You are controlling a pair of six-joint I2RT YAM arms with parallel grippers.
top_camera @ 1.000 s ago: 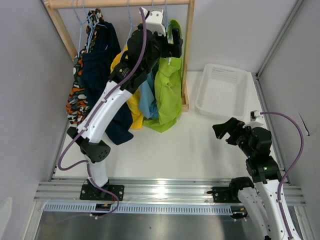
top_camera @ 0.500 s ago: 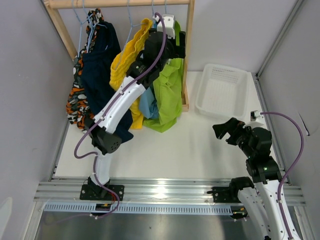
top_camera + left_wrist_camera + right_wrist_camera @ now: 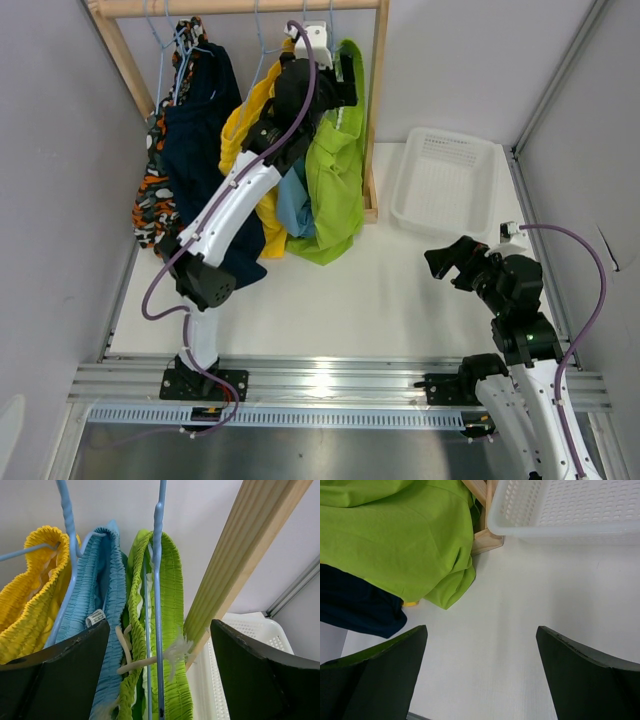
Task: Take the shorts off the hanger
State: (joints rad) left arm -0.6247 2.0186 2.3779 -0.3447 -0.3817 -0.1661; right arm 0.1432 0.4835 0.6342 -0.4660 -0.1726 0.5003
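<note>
Left pincer (image 3: pixel 160 630), jaws apart, faces lime green shorts (image 3: pixel 175 595) dead ahead w/ waistband running vert. on blue hanger (image 3: pixel 158 555), so left arm's nearer; right pincer (image 3: pixel 480 640), also apart, hangs low over worktop (image 3: pixel 520 605), well away.

Hung side by side on thin blue wire hangers (image 3: pixel 160 580): orange-black-white camouflage fabric shorts (image 3: pixel 152 205) far left, then dark navy fabric shorts (image 3: pixel 205 110), yellow elastic-waist shorts (image 3: pixel 238 130), light blue elastic-waist shorts (image 3: pixel 102 580), lime green elastic-waist shorts (image 3: pixel 335 190) rightmost, hem on white surface (image 3: pixel 400 290).
</note>
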